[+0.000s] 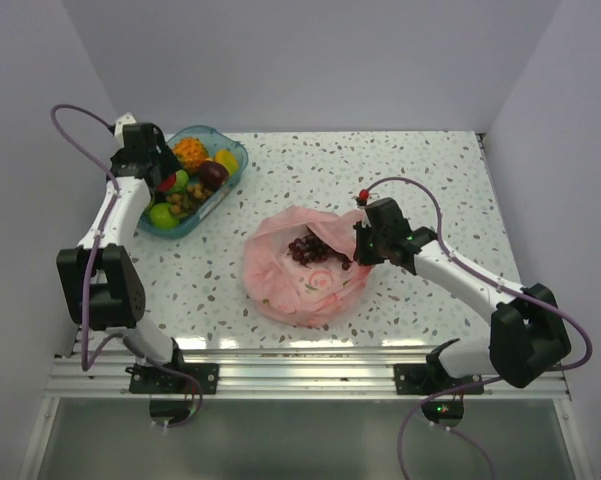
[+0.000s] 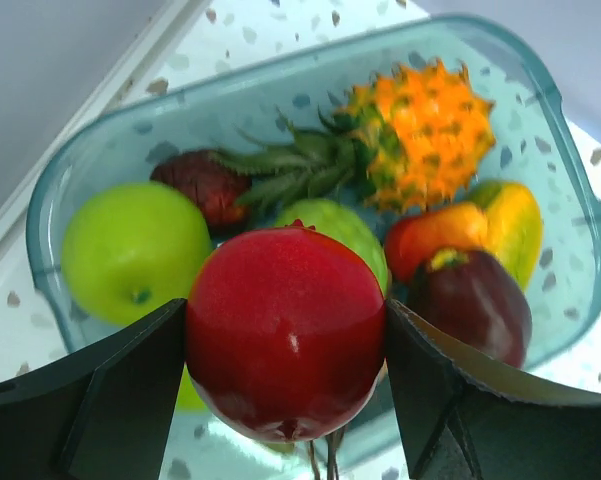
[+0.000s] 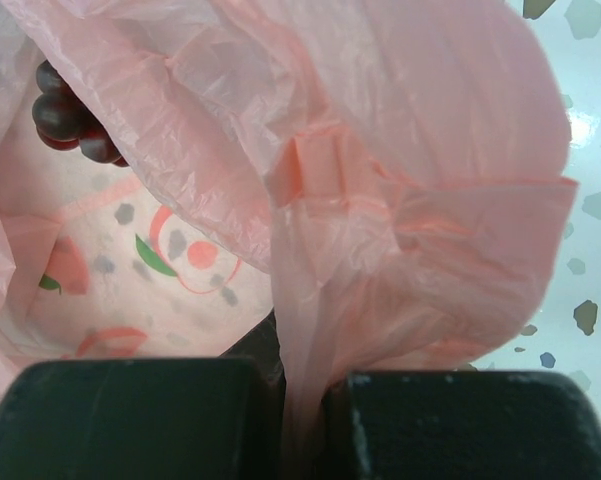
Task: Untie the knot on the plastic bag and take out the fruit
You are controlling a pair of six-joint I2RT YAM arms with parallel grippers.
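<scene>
The pale-pink plastic bag (image 1: 305,270) lies open at mid-table with dark purple grapes (image 1: 315,248) in its mouth; the grapes also show in the right wrist view (image 3: 68,118). No knot shows. My right gripper (image 1: 360,240) is shut on the bag's right edge (image 3: 310,300). My left gripper (image 1: 165,180) hangs over the blue tray (image 1: 230,140) and is shut on a red apple (image 2: 285,330). A lime-green apple (image 2: 135,250) lies in the tray below it.
The blue tray (image 2: 540,130) also holds a small pineapple (image 2: 420,135), a yellow-orange fruit (image 2: 470,225), a dark purple fruit (image 2: 475,300) and a green fruit (image 2: 335,222). White walls close the table at back and sides.
</scene>
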